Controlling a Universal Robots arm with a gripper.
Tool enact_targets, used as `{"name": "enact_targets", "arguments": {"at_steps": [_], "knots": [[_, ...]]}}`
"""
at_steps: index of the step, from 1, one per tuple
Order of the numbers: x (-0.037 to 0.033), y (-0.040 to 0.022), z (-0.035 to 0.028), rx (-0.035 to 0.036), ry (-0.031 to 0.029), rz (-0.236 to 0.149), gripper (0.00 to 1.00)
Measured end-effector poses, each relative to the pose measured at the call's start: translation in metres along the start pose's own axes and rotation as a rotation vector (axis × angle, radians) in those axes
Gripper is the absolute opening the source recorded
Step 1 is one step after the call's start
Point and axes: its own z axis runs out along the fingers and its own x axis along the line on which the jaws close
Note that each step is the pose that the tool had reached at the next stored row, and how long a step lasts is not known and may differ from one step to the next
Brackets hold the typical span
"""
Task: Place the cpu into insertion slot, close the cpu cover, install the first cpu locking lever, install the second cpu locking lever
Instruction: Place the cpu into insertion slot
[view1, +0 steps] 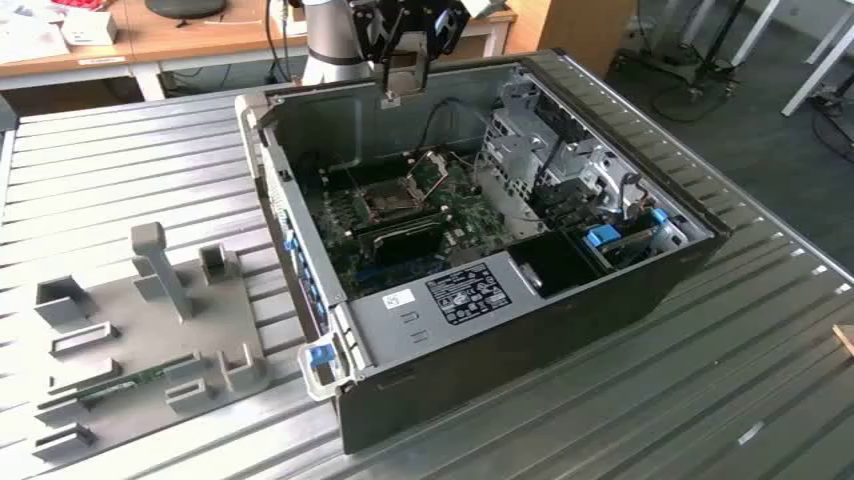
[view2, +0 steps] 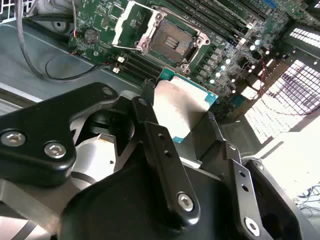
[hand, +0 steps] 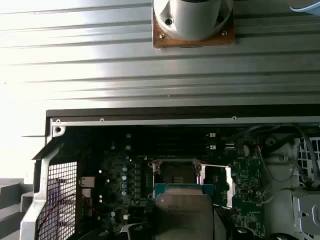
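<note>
My gripper (view1: 403, 75) hangs above the back wall of the open computer case, shut on the cpu (view1: 403, 62). In the second wrist view the cpu (view2: 182, 105) is a flat silvery square with a green rim, held between the two black fingers (view2: 150, 130) of my gripper (view2: 180, 120). Below it lies the insertion slot (view2: 172, 42), its dark centre uncovered. The cpu cover (view2: 131, 22) stands swung up on its hinge beside the slot. In the first wrist view the cpu (hand: 182, 210) overlaps the near edge of the insertion slot (hand: 176, 172). The slot (view1: 390, 200) sits mid-board in the exterior view.
The black case (view1: 534, 310) lies on a ribbed metal table (view1: 120, 170). A drive cage (view1: 547, 150) and cables (view2: 45, 60) crowd the board's sides. A long black card (view1: 400, 240) sits beside the slot. A grey fixture plate (view1: 147, 330) rests at the exterior view's left.
</note>
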Motion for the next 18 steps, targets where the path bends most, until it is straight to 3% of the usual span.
{"name": "enact_targets", "arguments": {"at_steps": [6, 18], "knots": [[0.0000, 0.0000, 0.0005, 0.0000, 0.0000, 0.000, 0.54], [-0.0002, -0.0007, 0.0078, 0.0001, 0.0001, 0.000, 0.54]]}}
